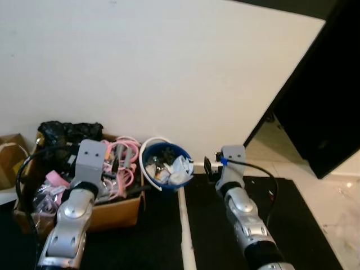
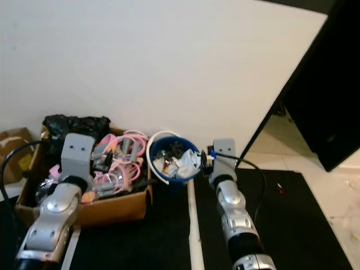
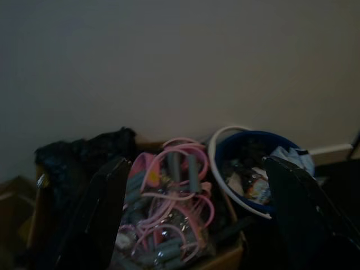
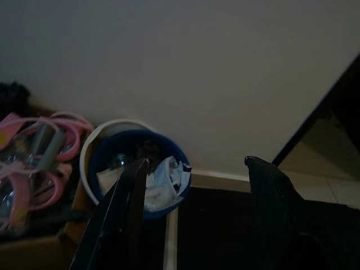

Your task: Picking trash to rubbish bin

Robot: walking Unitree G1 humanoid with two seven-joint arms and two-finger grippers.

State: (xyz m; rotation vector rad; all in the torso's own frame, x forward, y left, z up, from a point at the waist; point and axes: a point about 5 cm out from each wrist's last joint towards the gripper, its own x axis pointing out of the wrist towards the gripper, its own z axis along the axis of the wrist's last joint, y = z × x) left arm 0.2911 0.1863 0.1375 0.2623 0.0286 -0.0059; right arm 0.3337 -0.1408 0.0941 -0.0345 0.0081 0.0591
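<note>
Nearest the camera, both silver arms reach forward over a black floor mat [image 1: 225, 236]. The left gripper [image 3: 194, 219] is held above a cardboard box [image 1: 115, 211], and the wrist view shows its two black fingers [image 3: 98, 211] spread wide apart with nothing between them. The right gripper [image 4: 194, 214] hangs just to the right of the bin, over the mat; its fingers [image 4: 270, 202] also stand apart and hold nothing.

A white strip [image 1: 184, 230] runs along the floor between two dark mats, leading up toward the bin.

The cardboard box sits on the floor at the left, packed with pink cords and loops [image 2: 121, 154] mixed with grey handles and clear wrapping. A black plastic bag [image 1: 70, 131] lies bunched at the back of the box, against the wall.

Just beside the box on its right stands the blue rubbish bin [image 1: 167, 154], touching or nearly touching the box. A white hoop [image 1: 147, 163] leans around its left rim. The bin holds crumpled trash [image 1: 171, 169]: white and pale blue paper or wrappers, with some darker scraps behind.

A smaller brown box [image 1: 10, 152] sits at the far left edge.

Behind everything rises a plain white wall [image 1: 169, 67]. At the right, a black panel [image 1: 320, 95] slants down, with pale floor tiles [image 1: 337, 191] beyond it.
</note>
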